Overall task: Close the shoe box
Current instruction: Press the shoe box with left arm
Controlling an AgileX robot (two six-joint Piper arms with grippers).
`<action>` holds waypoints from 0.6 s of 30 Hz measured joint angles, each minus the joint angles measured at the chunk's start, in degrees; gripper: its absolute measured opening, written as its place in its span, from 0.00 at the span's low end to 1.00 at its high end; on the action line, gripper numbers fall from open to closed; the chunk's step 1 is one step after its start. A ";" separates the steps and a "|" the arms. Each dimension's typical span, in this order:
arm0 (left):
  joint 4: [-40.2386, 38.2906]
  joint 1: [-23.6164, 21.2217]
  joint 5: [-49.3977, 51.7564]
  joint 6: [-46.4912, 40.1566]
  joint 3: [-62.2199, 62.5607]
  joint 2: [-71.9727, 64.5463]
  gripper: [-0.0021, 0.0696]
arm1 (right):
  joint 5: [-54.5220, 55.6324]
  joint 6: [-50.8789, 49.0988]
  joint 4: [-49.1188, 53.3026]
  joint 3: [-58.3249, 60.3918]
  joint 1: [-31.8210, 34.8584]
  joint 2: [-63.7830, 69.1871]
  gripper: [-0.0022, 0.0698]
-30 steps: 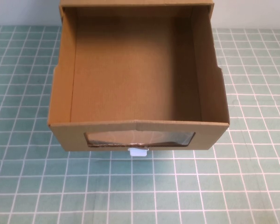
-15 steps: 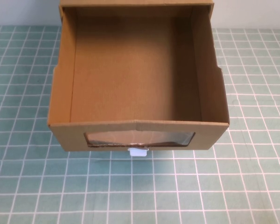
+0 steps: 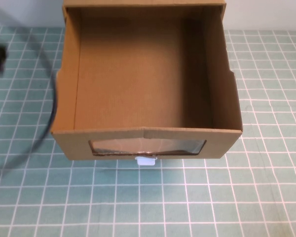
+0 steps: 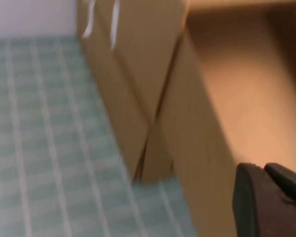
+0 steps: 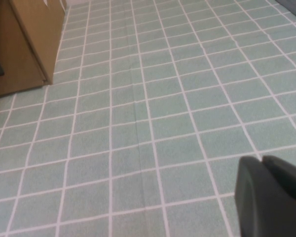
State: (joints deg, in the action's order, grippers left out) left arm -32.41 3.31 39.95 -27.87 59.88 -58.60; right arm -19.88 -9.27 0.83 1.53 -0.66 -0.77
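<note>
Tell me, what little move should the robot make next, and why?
Probably bring the left gripper, now beside the shoe box's left wall, round to the front panel, by the white pull tab. The drawer is pulled far out and empty, so closing means pushing that panel back. The right gripper hovers over the bare green mat, away from the box.

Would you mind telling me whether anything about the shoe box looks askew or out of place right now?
The shoe box has its drawer pulled far out of the sleeve, empty, with the white pull tab facing the robot. Nothing looks damaged. The left tool is beside its left wall; the right tool is over bare mat.
</note>
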 joint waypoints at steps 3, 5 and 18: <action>-6.87 0.00 0.13 -8.05 8.70 -9.65 0.02 | 0.00 0.00 0.00 0.00 0.00 0.00 0.01; -11.30 0.00 0.68 -12.10 14.76 -15.79 0.02 | 0.00 0.00 0.00 0.00 0.00 0.00 0.01; -17.48 4.92 5.31 -18.43 41.52 -42.39 0.02 | 0.00 0.00 0.00 0.00 0.00 0.00 0.01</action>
State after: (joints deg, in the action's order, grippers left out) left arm -49.89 8.23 45.26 -46.30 101.40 -100.99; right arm -19.88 -9.27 0.83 1.53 -0.66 -0.77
